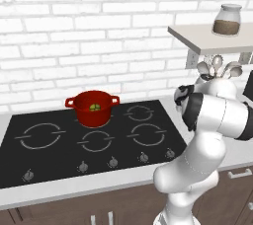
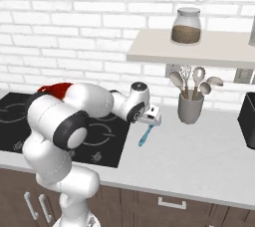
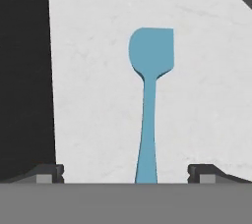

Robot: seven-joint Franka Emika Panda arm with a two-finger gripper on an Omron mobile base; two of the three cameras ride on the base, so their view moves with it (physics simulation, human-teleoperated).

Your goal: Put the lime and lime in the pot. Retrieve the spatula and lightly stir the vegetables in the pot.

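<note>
Hovered over the spatula (image 3: 150, 100) with the gripper (image 3: 125, 171) spread wide and holding nothing, both tips apart at either side of the handle's near end. Judged the key relation as this: spatula straight ahead of and below the tool, its long axis running directly away from the tips, handle nearest, blade farthest, so that the axis passed between the jaws and slightly off centre toward one tip. Lay flat on the pale counter (image 3: 206, 95), apart from both tips, with the dark hob (image 3: 24, 80) off to one side of the tool. Seen from the right base view, the gripper (image 2: 152, 116) hung just above the upper end of the spatula (image 2: 145, 135), which slanted down toward the counter's front edge, beside the hob (image 2: 107, 144). Pot (image 1: 92, 106) well apart from the tool, back across the hob, with green showing inside it, taken to be the limes (image 1: 94, 106) already in place. Judged the next move as a straight drop onto the handle, then a close across its narrow width.
</note>
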